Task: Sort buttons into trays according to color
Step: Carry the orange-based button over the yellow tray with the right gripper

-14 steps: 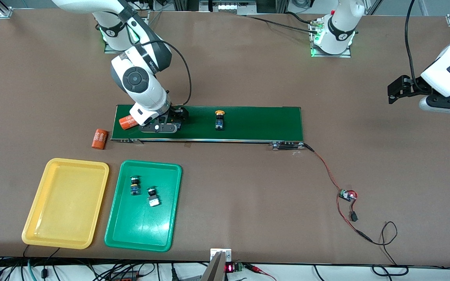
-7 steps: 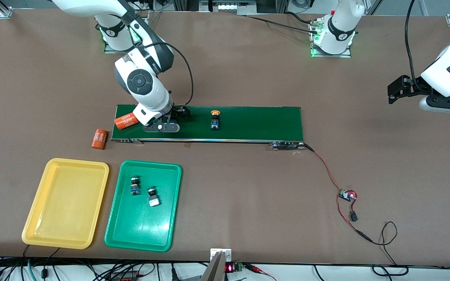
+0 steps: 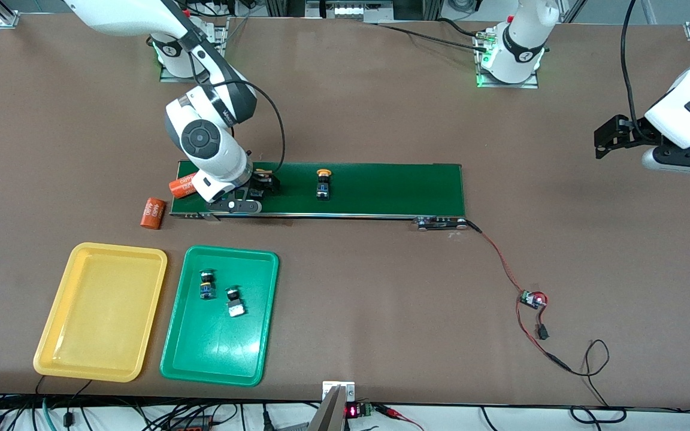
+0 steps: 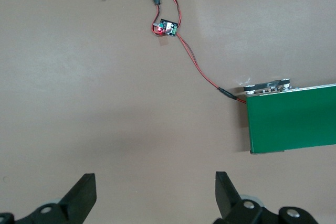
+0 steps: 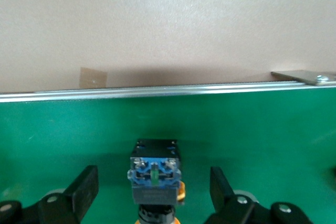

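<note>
Your right gripper (image 5: 152,187) has tracked along the dark-green conveyor belt (image 3: 381,188); its wide fingers now straddle a yellow-capped push-button switch (image 5: 155,174), ungripped. The left gripper (image 4: 155,195) waits, fingers wide.

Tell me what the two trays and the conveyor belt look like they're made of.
The yellow tray and the green tray look like glossy moulded plastic: rounded corners and soft reflections on their floors. The conveyor belt seems a smooth dark-green rubbery or plastic sheet, with a soft sheen, edged by a bright metal rail. Its exact material can't be told.
</note>
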Available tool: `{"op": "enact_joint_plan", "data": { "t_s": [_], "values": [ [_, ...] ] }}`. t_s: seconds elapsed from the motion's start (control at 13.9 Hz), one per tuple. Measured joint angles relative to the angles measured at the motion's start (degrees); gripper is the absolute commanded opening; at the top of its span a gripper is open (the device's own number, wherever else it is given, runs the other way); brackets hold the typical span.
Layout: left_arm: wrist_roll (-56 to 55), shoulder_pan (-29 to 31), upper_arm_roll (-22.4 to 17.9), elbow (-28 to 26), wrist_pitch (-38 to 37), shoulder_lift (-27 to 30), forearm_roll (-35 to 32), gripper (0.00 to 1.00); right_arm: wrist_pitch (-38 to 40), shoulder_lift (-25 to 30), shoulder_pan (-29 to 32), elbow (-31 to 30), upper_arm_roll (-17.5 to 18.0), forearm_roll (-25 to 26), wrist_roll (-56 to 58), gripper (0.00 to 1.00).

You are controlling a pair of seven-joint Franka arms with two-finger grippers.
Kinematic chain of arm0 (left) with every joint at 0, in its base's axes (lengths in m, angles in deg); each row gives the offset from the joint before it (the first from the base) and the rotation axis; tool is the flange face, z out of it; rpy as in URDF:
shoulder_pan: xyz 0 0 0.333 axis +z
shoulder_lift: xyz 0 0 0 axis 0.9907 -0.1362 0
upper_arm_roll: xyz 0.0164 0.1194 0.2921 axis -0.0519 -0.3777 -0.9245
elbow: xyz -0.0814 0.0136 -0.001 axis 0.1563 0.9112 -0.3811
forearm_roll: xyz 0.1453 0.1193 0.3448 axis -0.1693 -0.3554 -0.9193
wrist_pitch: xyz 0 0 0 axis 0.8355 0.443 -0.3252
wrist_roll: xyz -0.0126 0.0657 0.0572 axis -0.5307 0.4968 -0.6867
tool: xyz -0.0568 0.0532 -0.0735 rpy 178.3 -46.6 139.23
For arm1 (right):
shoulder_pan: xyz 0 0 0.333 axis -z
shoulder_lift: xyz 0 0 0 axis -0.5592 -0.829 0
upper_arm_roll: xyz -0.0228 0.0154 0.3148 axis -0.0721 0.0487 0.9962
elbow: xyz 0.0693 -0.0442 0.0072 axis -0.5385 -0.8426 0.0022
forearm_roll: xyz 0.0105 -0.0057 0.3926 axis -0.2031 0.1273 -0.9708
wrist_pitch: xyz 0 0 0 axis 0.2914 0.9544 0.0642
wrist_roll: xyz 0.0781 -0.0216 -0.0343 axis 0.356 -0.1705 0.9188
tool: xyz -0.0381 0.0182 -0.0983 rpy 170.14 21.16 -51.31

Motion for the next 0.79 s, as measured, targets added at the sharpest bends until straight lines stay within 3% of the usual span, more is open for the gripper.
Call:
{"op": "enact_joint_plan", "data": {
  "t_s": [0.07, 0.22, 0.36, 0.5, 0.79],
  "values": [
    [0.0, 0.0, 0.0, 0.0, 0.0, 0.0, 0.0, 1.00, -0.1, -0.4, -0.1, 0.0, 0.0, 0.0, 0.0, 0.75],
    [0.0, 0.0, 0.0, 0.0, 0.0, 0.0, 0.0, 1.00, -0.2, -1.0, -0.1, 0.0, 0.0, 0.0, 0.0, 0.43],
    [0.0, 0.0, 0.0, 0.0, -0.1, 0.0, 0.0, 1.00, -0.2, -1.1, -0.1, 0.0, 0.0, 0.0, 0.0, 0.21],
    [0.0, 0.0, 0.0, 0.0, -0.1, 0.0, 0.0, 1.00, -0.2, -1.0, 0.3, 0.0, -0.1, 0.1, 0.0, 0.15],
    [0.0, 0.0, 0.0, 0.0, -0.1, 0.0, 0.0, 1.00, 3.1, 0.8, 2.2, 3.5, -0.5, 0.3, 1.4, 0.15]
  ]
}}
